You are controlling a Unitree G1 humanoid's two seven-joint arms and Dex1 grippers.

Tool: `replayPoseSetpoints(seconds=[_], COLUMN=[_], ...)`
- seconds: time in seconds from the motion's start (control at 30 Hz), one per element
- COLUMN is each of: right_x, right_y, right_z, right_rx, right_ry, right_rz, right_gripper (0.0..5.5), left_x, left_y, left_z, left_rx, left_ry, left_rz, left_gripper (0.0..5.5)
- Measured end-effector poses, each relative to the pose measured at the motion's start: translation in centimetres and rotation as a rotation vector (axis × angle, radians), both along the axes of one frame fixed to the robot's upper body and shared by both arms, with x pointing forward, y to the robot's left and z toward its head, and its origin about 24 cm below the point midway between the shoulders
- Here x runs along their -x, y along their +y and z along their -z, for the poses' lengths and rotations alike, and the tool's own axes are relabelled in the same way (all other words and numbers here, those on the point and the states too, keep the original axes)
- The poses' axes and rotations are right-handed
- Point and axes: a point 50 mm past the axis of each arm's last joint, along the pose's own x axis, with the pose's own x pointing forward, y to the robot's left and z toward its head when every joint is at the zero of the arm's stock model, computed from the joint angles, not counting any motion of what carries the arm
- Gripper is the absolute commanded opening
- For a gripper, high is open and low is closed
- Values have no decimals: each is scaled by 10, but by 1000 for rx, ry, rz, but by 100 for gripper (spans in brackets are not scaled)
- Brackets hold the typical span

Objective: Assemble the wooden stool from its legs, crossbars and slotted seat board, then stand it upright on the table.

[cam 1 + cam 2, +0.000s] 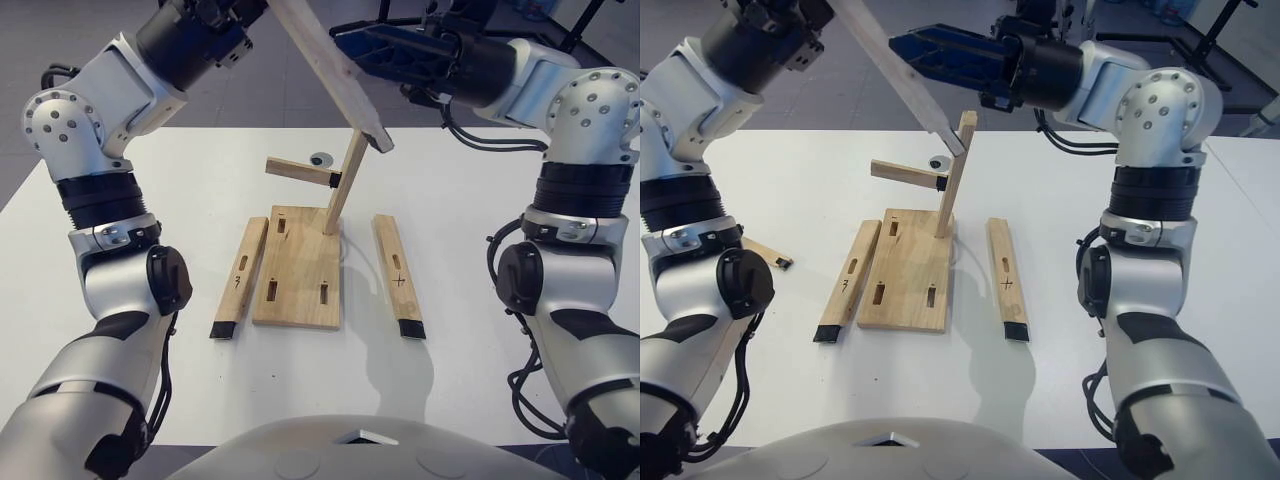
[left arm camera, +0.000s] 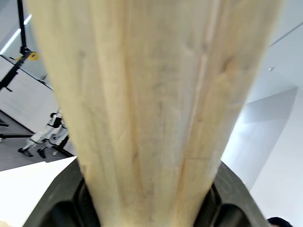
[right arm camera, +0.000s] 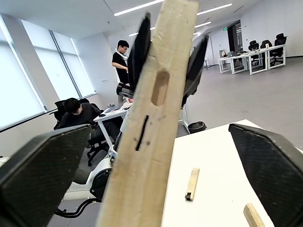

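My left gripper (image 3: 168,49) is shut on a long wooden leg (image 1: 330,70), held high and slanting down over the table. The leg's lower end is close to the top of an upright leg (image 1: 345,190) that stands in the slotted seat board (image 1: 297,270). A short crossbar (image 1: 298,171) juts sideways from that upright leg. My right gripper (image 1: 910,48) is open, and its black pads (image 3: 42,170) stand wide on either side of the held leg. Two more legs lie flat beside the board, one on the left (image 1: 240,275) and one on the right (image 1: 397,275).
A loose crossbar (image 1: 770,256) lies on the white table (image 1: 480,180) to the left of the board, and another short piece (image 3: 191,184) shows in the right wrist view. A small round object (image 1: 320,159) sits behind the upright leg. A thin shadow curves by the board.
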Motion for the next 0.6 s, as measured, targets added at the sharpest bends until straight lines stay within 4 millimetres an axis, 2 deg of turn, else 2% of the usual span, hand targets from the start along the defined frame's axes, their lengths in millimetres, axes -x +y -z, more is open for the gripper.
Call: replayPoseSetpoints(seconds=[0.2,0.3,0.5,0.6], right_x=[2,4,16,24], right_y=[-23,-47,-95,-106], right_z=[-10,-22,-47,-42], right_rx=[-5,-23,-1,50], right_ry=[-37,-91,-203,-221], right_rz=[82,175,395,472], right_gripper=[540,540,540,540], left_x=[2,4,11,15], left_y=[6,11,22,25], left_z=[4,2,-2,-5], left_rx=[-44,-93,-219,-248], left_ry=[-30,-88,-328,-409], left_rz=[-42,-95,-290,-337], left_gripper=[202,202,202,202])
